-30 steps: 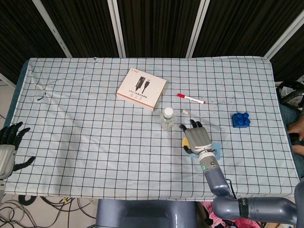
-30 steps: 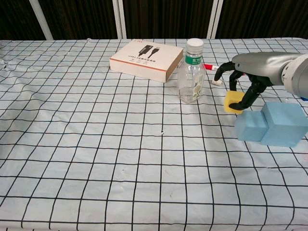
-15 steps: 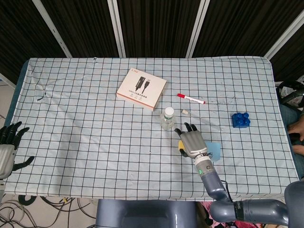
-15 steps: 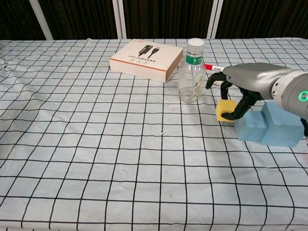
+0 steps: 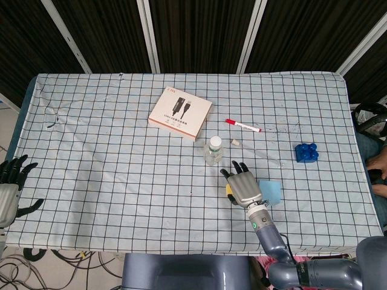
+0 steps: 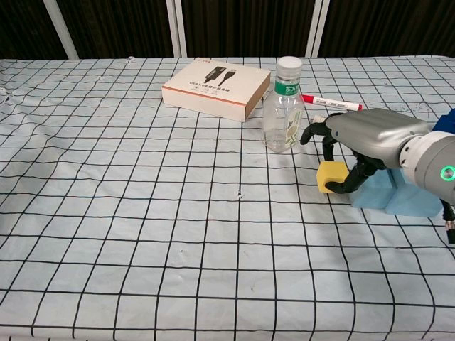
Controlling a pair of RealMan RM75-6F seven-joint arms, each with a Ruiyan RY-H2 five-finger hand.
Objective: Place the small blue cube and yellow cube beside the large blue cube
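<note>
1. Nearest the robot, the grey-and-black right hand (image 6: 355,145) reaches over the checked white tablecloth (image 6: 142,234), its dark fingers (image 6: 353,177) curled down around a small yellow foam cube (image 6: 331,176), which it grips; whether the cube touches the cloth cannot be told.
2. In the head view the same right hand (image 5: 243,186) covers most of the yellow cube (image 5: 229,191), leaving only a sliver showing at the hand's left edge.
3. Just to the right of the yellow cube sits the pale blue foam block (image 6: 405,195), the large blue cube (image 5: 271,192), partly hidden by the hand and wrist; the small blue cube cannot be told apart from it in either view.
4. At the table's near left edge, well apart from everything, the left hand (image 5: 11,187) hangs off the cloth with its black fingers spread, holding nothing.
5. Beyond the right hand stands a clear plastic bottle with a white cap (image 6: 283,105), upright.
6. Farther back lies a flat white-and-orange cardboard box (image 6: 217,87), and to its right a red-and-white marker pen (image 6: 330,102).
7. Near the right edge rests a dark blue studded toy brick (image 5: 306,151).
</note>
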